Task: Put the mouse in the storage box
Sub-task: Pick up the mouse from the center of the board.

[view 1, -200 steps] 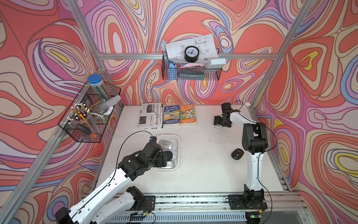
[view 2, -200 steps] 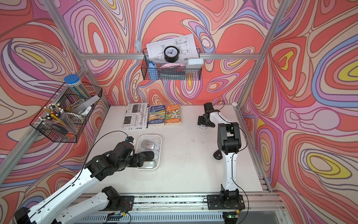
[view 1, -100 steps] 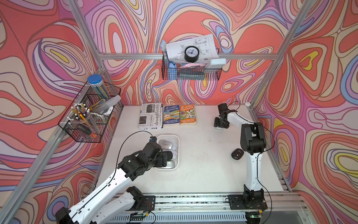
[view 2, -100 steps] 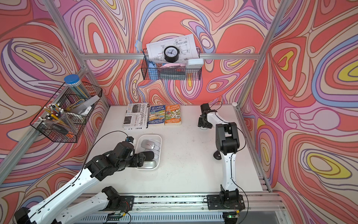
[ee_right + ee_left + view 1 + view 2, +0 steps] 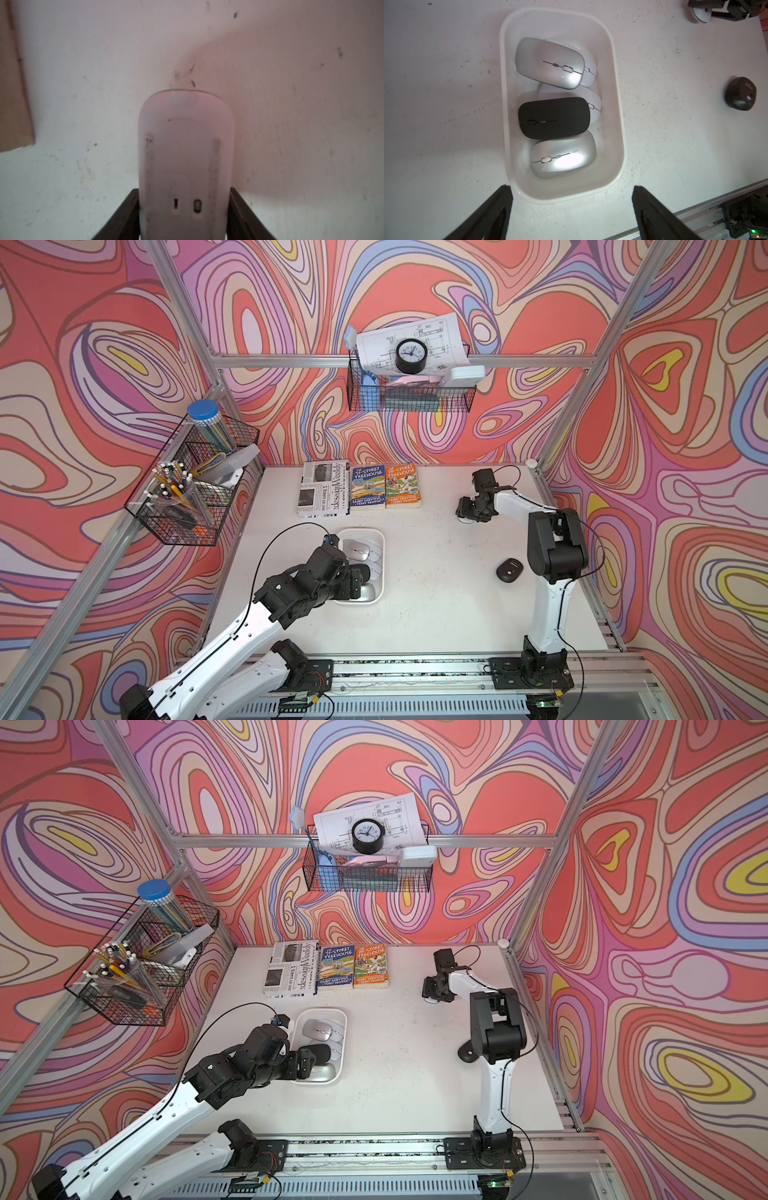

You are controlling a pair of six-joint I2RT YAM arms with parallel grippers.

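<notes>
right hand (image 5: 184,193) is clamped on the white mouse (image 5: 185,145), one finger on each long side, the mouse's underside w/ two small switches facing the wrist cam. it sits low at the far right of the table (image 5: 436,593), and whether the mouse is touching the table or just above it is hard to say from here. storage box (image 5: 360,530) is well apart from it, on the left side of the table. it's already packed: black mouse (image 5: 554,117) across the middle, two silver ones and two white ones around it. left hand (image 5: 359,578) hovers over the box's near end, fingers spread wide, gripping nothing. small black item (image 5: 510,569) lies by the right arm. two books (image 5: 365,487) and a newspaper (image 5: 322,489) line the back edge.
</notes>
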